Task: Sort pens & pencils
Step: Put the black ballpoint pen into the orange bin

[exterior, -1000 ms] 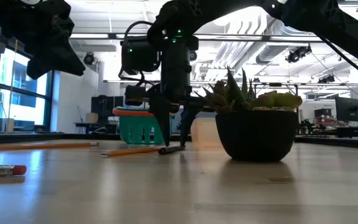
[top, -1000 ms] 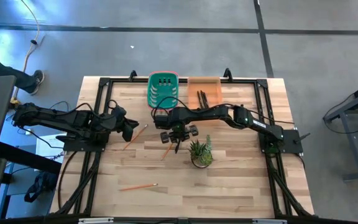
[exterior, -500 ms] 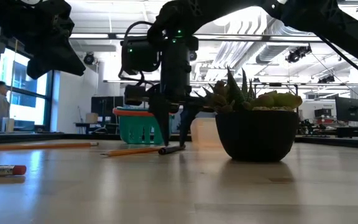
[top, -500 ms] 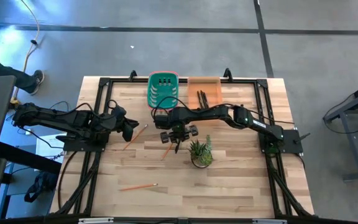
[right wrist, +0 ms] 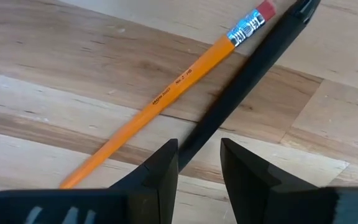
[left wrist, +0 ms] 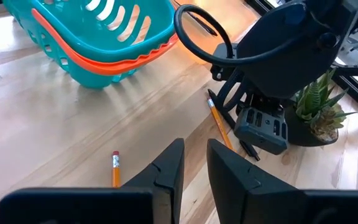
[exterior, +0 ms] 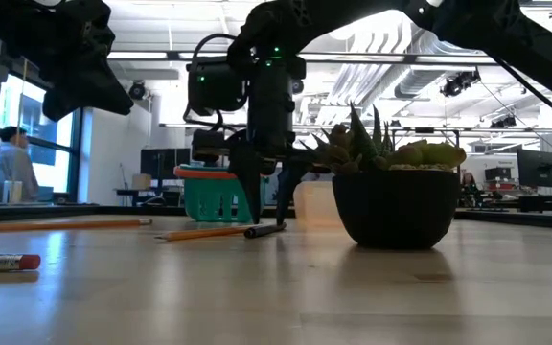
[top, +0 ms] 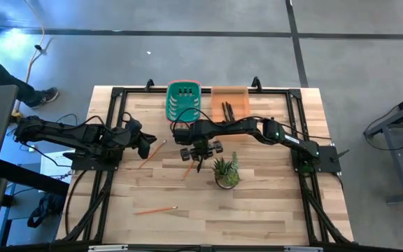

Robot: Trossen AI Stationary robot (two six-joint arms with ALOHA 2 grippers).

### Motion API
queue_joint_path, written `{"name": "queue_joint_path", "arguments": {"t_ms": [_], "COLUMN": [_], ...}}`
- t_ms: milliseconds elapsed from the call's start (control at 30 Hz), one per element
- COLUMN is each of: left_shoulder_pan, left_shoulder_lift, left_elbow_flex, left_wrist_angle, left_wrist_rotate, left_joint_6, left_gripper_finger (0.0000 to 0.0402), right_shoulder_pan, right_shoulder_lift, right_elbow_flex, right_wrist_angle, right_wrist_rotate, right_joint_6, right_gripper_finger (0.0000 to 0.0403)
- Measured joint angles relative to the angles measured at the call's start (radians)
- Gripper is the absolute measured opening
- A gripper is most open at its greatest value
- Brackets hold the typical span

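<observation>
- While the right gripper (right wrist: 196, 163) stands low over mid-table, its fingers (right wrist: 157, 171) sit narrowly apart, astride a black pen (right wrist: 247, 78) lying flat; whether they grip it, I cannot tell.
- That pen's long axis runs diagonally away from the fingers, nearly parallel to an orange pencil (right wrist: 160, 99) just beside it, eraser end far from the gripper.
- From above, the pair lies just left of the potted succulent (top: 225, 171).
- The teal basket (top: 183, 100) looks empty; more pens lie in the orange tray (top: 231, 98).
- Left gripper (left wrist: 194, 168) hovers at table's left, fingers slightly parted, empty, above another pencil (top: 152, 153) lying diagonally.
- One pencil (top: 155, 209) lies near the front edge, almost crosswise.
</observation>
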Motion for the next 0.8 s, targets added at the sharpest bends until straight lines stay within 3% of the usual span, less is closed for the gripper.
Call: {"name": "queue_joint_path", "arguments": {"t_ms": [800], "left_shoulder_pan": [0.0], "left_shoulder_lift": [0.0], "left_elbow_flex": [0.0], "left_wrist_angle": [0.006], "left_wrist_rotate": [-0.016], "left_joint_6": [0.0], "left_gripper_finger": [0.0058], "right_shoulder_pan": [0.014], "right_shoulder_lift": [0.023], "right_elbow_flex": [0.002], "right_wrist_angle": [0.015], "right_wrist_rotate": [0.018], "right_joint_6": [-0.017], "right_gripper_finger": [0.0107]}}
